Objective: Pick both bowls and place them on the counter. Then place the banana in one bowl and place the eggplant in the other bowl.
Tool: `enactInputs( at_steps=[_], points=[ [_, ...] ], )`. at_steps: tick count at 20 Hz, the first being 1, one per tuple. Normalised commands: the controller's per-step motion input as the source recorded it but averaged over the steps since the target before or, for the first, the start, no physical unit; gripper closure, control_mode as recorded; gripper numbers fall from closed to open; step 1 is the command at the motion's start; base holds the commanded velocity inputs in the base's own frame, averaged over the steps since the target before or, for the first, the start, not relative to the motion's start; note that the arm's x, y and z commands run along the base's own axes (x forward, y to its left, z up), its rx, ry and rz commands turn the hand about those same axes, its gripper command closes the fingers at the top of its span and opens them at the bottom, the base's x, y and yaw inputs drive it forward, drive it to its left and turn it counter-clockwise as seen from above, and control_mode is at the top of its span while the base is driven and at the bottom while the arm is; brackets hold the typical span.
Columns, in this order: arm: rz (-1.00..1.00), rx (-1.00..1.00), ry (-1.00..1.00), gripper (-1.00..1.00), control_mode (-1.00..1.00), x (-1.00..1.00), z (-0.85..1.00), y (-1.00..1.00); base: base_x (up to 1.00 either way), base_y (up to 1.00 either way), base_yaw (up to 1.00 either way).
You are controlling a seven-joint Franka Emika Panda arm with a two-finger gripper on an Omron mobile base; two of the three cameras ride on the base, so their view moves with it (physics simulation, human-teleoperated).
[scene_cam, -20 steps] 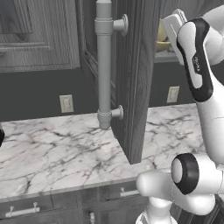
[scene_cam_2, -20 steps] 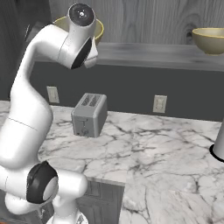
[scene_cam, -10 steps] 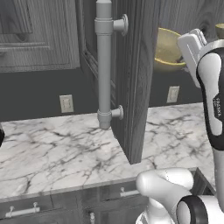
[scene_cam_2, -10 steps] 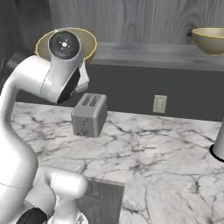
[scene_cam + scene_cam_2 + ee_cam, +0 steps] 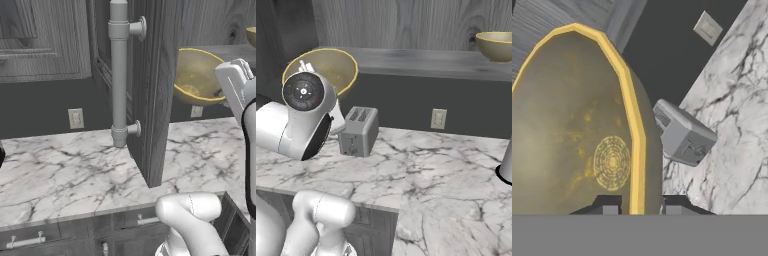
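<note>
The end effector (image 5: 637,210) is narrowed onto the rim of a bowl (image 5: 572,135), one fingertip on each side of the yellow edge, holding it in the air, tipped on its side. From the left base view the held bowl (image 5: 197,75) hangs above the surface (image 5: 75,175), just past the edge of an open cabinet door (image 5: 150,90); from the right base view the same bowl (image 5: 326,70) sits behind the arm's wrist, above and left of a toaster (image 5: 358,131).

Progress looks early. The first bowl is lifted but not yet set down. The second bowl (image 5: 497,46) rests on the shelf (image 5: 421,59) at the far right, untouched. That leaves lowering this bowl, fetching the other, and then loading the banana and the eggplant, one per bowl. Where those two lie I cannot tell from these views.

The surface (image 5: 446,165) is white marble with grey veins and a grey front edge, with wide bare stretches in front of and right of the toaster where a bowl could go. A dark round base of some object (image 5: 505,172) stands at the far right edge. Behind runs a dark wall with outlets (image 5: 438,119), grey wood cabinets above, and drawers below.
</note>
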Motion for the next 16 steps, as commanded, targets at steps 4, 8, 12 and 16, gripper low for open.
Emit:
enactInputs(
  at_steps=[4,8,12,16],
  points=[
    [0.0,-0.01,0.02,1.0,-1.0,-0.02,-0.05,0.0,0.0,0.0,0.0],
    [0.0,0.0,0.0,1.0,-1.0,-0.02,-0.08,0.01,0.0,0.0,0.0],
    [0.0,0.0,0.0,1.0,1.0,0.0,0.0,0.0,-0.54,0.0,0.0],
    [0.0,0.0,0.0,1.0,1.0,0.0,0.0,0.0,-0.7,0.01,-0.02]
  ],
)
